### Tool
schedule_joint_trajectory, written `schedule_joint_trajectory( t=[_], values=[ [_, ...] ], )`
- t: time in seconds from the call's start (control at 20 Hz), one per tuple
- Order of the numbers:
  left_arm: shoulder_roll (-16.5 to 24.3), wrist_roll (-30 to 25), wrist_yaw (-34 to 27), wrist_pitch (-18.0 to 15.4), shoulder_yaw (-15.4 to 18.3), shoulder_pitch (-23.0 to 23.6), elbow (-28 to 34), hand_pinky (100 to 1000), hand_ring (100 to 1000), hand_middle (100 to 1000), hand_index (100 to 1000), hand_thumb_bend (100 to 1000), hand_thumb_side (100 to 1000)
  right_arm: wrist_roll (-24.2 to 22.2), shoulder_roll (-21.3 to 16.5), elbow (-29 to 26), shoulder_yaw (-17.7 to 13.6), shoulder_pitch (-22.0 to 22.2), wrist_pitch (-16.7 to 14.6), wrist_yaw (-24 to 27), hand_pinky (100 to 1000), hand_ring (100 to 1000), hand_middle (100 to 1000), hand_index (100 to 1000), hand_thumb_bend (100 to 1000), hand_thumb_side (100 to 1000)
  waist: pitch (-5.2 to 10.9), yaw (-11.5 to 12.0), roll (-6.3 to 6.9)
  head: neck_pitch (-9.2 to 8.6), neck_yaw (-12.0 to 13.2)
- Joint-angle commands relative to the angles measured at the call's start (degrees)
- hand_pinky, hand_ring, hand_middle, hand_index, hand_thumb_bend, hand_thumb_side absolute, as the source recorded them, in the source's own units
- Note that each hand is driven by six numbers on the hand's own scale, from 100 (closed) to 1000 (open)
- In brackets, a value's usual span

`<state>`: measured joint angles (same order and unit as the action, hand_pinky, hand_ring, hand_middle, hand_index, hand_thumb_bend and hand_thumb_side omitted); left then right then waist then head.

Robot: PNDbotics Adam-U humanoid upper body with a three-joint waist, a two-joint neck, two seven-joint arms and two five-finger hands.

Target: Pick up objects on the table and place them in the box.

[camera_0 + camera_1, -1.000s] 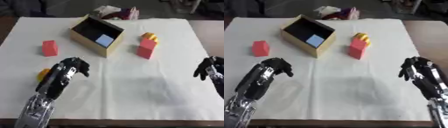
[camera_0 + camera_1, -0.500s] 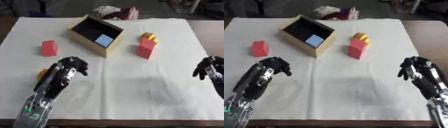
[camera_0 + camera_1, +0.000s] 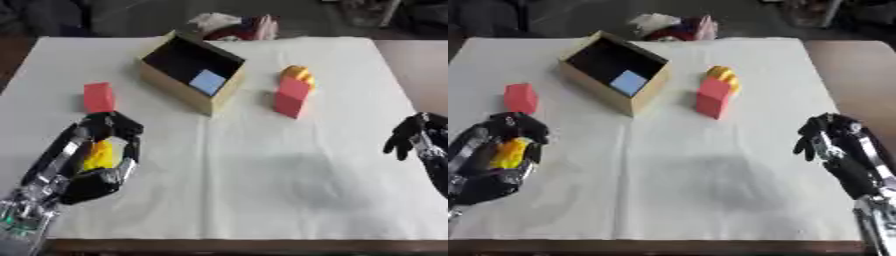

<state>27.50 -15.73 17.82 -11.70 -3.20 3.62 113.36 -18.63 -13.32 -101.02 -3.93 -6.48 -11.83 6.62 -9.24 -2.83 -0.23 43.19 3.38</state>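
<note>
An open cardboard box (image 3: pixel 179 89) with a dark inside stands at the back middle, and a light blue block (image 3: pixel 208 81) lies in it. A red block (image 3: pixel 99 97) stands to its left. To its right is a taller red block (image 3: pixel 291 97), with a yellow-orange piece (image 3: pixel 298 75) just behind it. My left hand (image 3: pixel 80 167) is low at the left, with fingers and thumb curled above a yellow object (image 3: pixel 98 156). My right hand (image 3: pixel 835 145) rests at the right edge with relaxed fingers and holds nothing.
A white cloth (image 3: pixel 262 170) covers the table, with bare brown table (image 3: pixel 429 65) to its right. A heap of white and red cloth items (image 3: pixel 236 25) lies beyond the far edge, behind the box.
My left hand has turned and moved over the yellow object that lay beside it. The right hand has hardly moved.
</note>
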Motion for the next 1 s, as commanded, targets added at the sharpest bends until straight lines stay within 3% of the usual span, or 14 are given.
schedule_joint_trajectory(
  t=[0.05, 0.55, 1.0],
  values=[
    [4.51, -1.61, 5.21, -0.28, 2.22, 1.03, 1.24, 729, 701, 716, 803, 100, 249, 0.01, -1.03, -0.93, -0.5, -0.25, 0.0, -0.23, 395, 264, 262, 519, 100, 480, 0.71, 0.04, 0.18, -0.78, -0.25],
    [7.66, -1.78, 27.02, 5.21, 5.31, -0.86, 1.24, 802, 784, 805, 898, 100, 292, 0.13, -1.1, -0.83, -0.59, -0.03, -0.02, -0.32, 396, 264, 262, 521, 100, 481, 0.76, 0.19, 0.11, -0.72, -0.32],
    [6.82, -10.19, 39.34, 9.38, 4.83, -3.54, 0.23, 816, 796, 838, 936, 100, 339, 0.1, -1.03, -0.78, -0.55, 0.02, 0.05, -0.21, 396, 263, 262, 521, 100, 482, 0.75, 0.1, -0.05, -0.7, -0.51]
  ],
)
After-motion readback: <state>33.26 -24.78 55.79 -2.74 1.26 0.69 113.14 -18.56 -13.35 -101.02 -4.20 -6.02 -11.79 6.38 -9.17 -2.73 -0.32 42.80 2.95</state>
